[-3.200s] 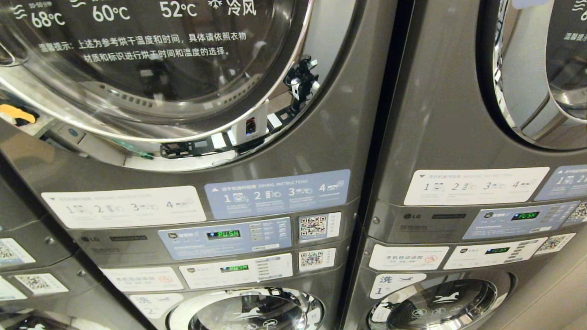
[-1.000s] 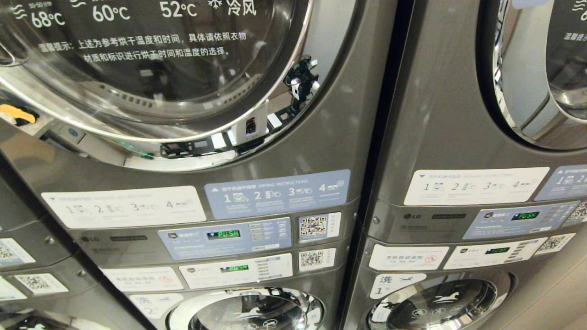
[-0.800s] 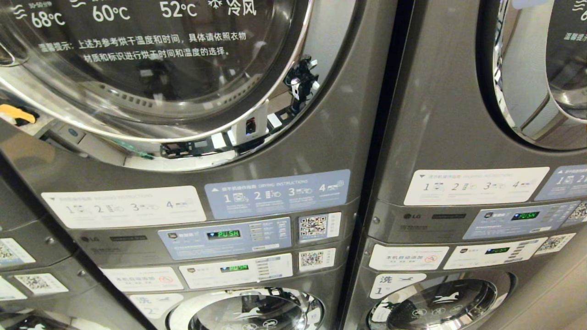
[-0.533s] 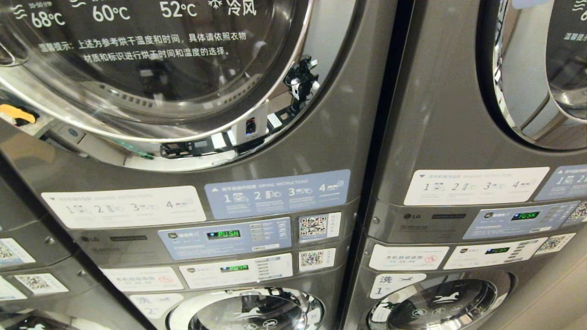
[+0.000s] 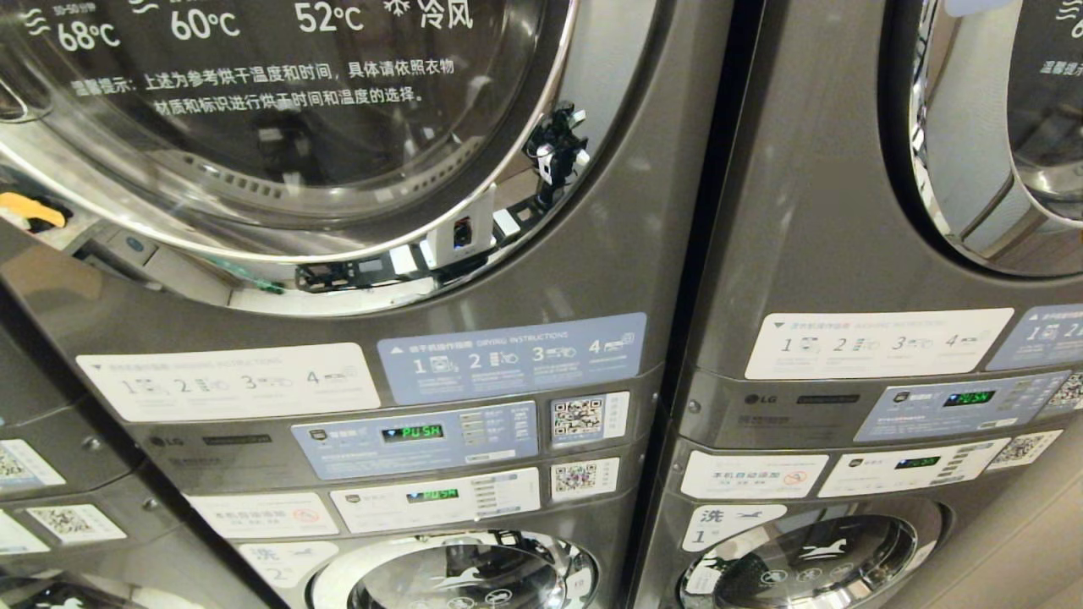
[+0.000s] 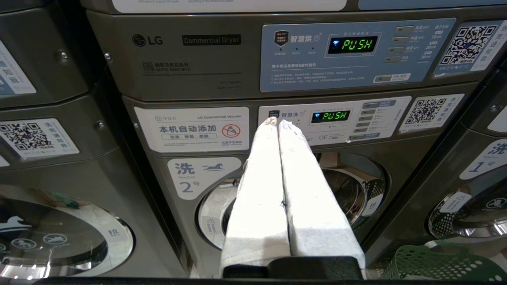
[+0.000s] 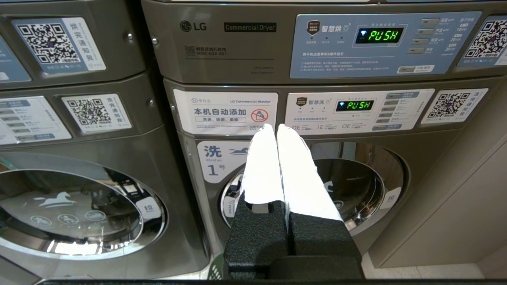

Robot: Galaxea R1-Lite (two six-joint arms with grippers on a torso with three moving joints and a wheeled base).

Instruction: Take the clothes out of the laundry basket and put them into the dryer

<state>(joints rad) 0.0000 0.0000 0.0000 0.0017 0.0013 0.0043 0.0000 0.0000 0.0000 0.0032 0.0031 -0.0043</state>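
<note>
The dryer's round glass door (image 5: 279,127) is closed and fills the upper left of the head view, above its control panel (image 5: 415,436). Neither arm shows in that view. My left gripper (image 6: 276,122) is shut and empty, its white-wrapped fingers pressed together, pointing at the washer 2 front. My right gripper (image 7: 274,127) is shut and empty in front of washer 1. A corner of the green laundry basket (image 6: 439,265) shows low beside the left gripper, and a sliver of the basket (image 7: 216,271) lies under the right one. The clothes are out of view.
Grey stacked machines stand side by side, with dryers above and washers below. Washer 2's door (image 6: 348,190) and washer 1's door (image 7: 356,186) are closed. A second dryer (image 5: 998,135) stands to the right. A beige wall panel (image 7: 455,206) borders the right-hand stack.
</note>
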